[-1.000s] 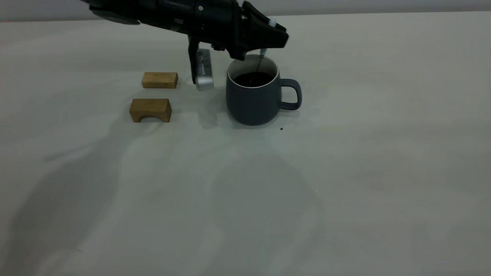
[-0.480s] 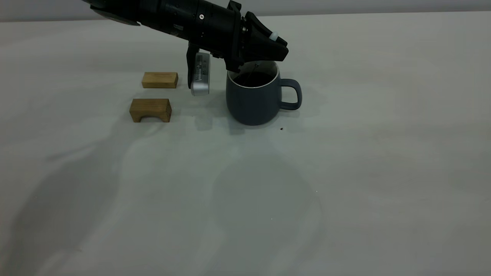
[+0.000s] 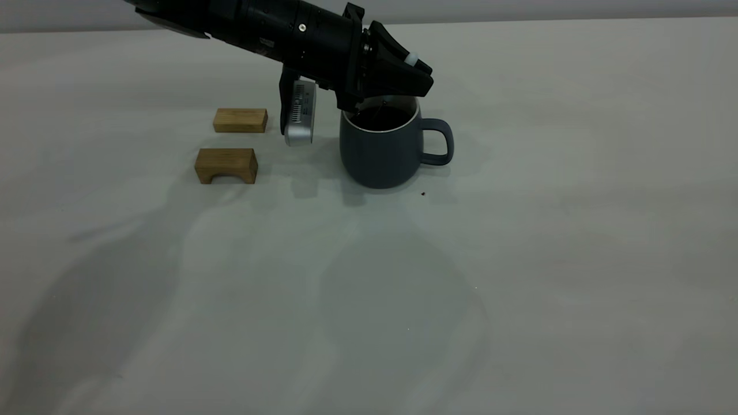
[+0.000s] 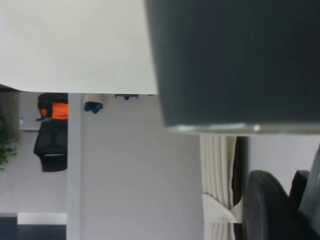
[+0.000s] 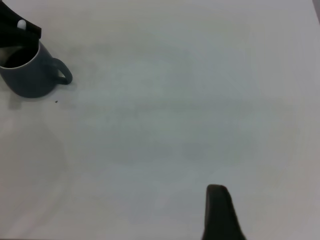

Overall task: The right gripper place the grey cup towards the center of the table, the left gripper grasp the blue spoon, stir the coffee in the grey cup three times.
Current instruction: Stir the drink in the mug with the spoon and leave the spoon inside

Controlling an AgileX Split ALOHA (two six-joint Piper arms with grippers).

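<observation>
1. Far left: two small tan wooden blocks [image 3: 240, 120], one flat, one arched, sit on the wide pale grey-white matte table [image 3: 519, 259], well apart from the cup. Not task items.
2. Next: the silver-grey camera piece [image 3: 301, 112] hangs under the left arm, just beside the cup's left wall.
3. Centre: the black left gripper [image 3: 412, 78] sits directly over the mouth of the dark slate-grey rounded mug, the grey cup [image 3: 380, 147]. Its jaws are together, clamped on the blue spoon [image 3: 410, 58]; only the pale handle tip shows above the fingers, plus a thin metal neck dropping into the cup.
4. Spoon's long axis runs roughly upright, slightly tilted, with the bowl end down in the nearly black coffee [image 3: 381, 118]. Key relation: the cup lies straight below the jaws, so stirring only needs small circles inside the rim.
5. Cup stands upright near the table's centre, loop handle pointing right. A dark speck [image 3: 423, 193] lies just beside its base.
6. Right: the right gripper [image 5: 220, 212] is well apart from the cup, parked; only one dark finger shows, jaw state can't be told. Left arm is far nearer.
</observation>
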